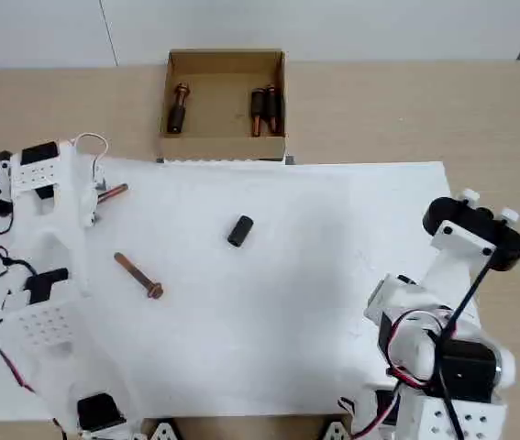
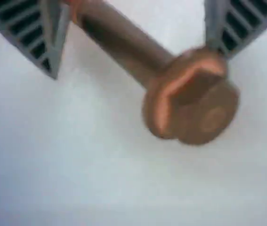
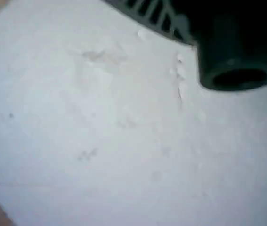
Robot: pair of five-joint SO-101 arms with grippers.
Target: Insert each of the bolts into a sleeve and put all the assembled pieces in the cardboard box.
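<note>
Fingers (image 2: 25,28) of the left gripper (image 2: 135,54) are open around a copper bolt (image 2: 190,101). In the left wrist view its shaft runs between the two ribbed fingers and its hex head juts out past them. The bolt lies on the white sheet (image 2: 100,179) below.

Right wrist view: the right gripper (image 3: 204,23) grips a black sleeve (image 3: 239,52). One dark ribbed finger (image 3: 152,12) lies against the sleeve. The sleeve's open end faces the camera. It is held off the sheet, which is creased here.

High view: the left arm (image 1: 53,183) is at the sheet's left edge, with the bolt sticking out from under its gripper toward the middle of the sheet. A second bolt (image 1: 138,276) lies flat on the sheet, near that arm and apart from the gripper. A loose sleeve (image 1: 240,231) lies on its side near the centre, well apart from both bolts. The right arm (image 1: 452,266) is over the sheet's right side. The cardboard box (image 1: 226,147) rests on the table (image 1: 480,110), touching the sheet's far edge. Inside it lie three assembled pieces: one (image 1: 179,108) at its left side and two (image 1: 266,110) side by side at its right.
</note>
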